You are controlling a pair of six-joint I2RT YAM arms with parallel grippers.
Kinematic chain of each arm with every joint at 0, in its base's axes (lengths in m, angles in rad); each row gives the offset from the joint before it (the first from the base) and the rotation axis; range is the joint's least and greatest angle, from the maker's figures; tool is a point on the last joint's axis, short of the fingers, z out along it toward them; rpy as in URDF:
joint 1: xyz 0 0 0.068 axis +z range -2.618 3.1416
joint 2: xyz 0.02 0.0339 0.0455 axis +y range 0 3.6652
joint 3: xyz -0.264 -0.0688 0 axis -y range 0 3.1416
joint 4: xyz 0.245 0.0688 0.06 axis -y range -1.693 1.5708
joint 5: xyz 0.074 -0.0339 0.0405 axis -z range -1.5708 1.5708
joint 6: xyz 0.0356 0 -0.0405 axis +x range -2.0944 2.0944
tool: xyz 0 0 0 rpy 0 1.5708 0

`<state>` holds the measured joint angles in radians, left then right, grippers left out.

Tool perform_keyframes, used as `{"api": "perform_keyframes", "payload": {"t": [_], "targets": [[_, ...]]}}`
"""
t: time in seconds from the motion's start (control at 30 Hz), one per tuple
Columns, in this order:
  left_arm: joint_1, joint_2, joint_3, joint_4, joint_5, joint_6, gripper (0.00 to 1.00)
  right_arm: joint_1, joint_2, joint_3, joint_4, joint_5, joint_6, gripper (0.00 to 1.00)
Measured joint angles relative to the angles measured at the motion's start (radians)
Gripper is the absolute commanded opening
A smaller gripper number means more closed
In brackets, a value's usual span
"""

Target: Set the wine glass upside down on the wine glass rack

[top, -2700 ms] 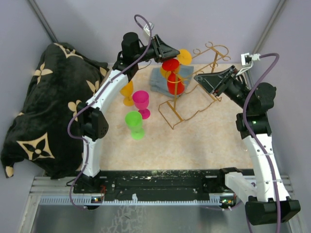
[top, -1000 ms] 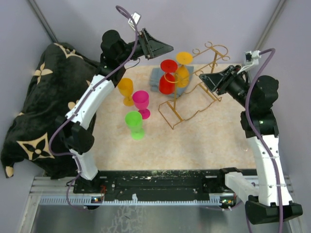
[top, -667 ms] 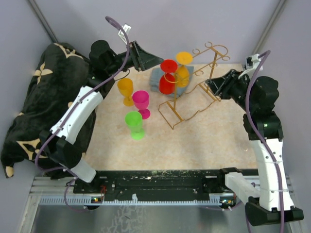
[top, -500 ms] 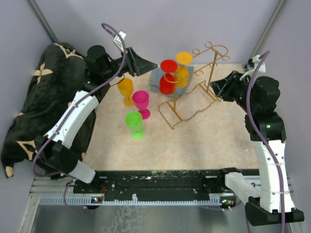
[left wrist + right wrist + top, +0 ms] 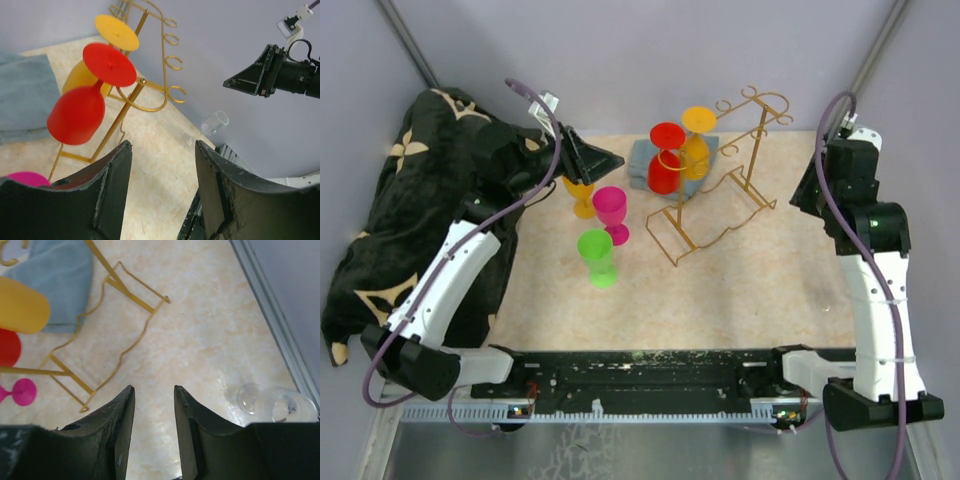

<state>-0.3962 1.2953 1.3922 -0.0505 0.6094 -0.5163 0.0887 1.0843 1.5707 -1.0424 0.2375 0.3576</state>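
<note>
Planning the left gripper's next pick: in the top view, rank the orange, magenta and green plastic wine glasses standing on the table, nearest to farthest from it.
From the left gripper:
1. The orange plastic wine glass, partly under it, and the magenta plastic wine glass, just beside: too close to call.
2. The green plastic wine glass, toward the near edge: farthest.

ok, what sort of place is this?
Probably a lab test cell, not a kitchen: left arm and right arm bolted to a metal rail, plain grey walls boxing in the table, wine glass rack and coloured glasses as props.

Red glass (image 5: 75, 120) hangs inverted on gold rack (image 5: 117, 120); L hand (image 5: 162, 167) spread, empty.
</note>
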Motion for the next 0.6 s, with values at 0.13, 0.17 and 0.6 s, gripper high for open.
{"api": "perform_keyframes", "payload": {"t": [0.13,0.17,0.6], "targets": [[0.000,-0.001,-0.082,0.030,0.009,-0.021,0.60,-0.003,0.041,-0.021,-0.063,0.085,0.002,0.38],[0.001,0.003,-0.096,0.029,0.010,-0.027,0.59,-0.013,0.050,-0.033,-0.069,0.094,0.002,0.38],[0.001,0.032,-0.099,0.053,0.029,-0.067,0.59,-0.214,0.054,-0.211,-0.038,0.092,0.012,0.38]]}}
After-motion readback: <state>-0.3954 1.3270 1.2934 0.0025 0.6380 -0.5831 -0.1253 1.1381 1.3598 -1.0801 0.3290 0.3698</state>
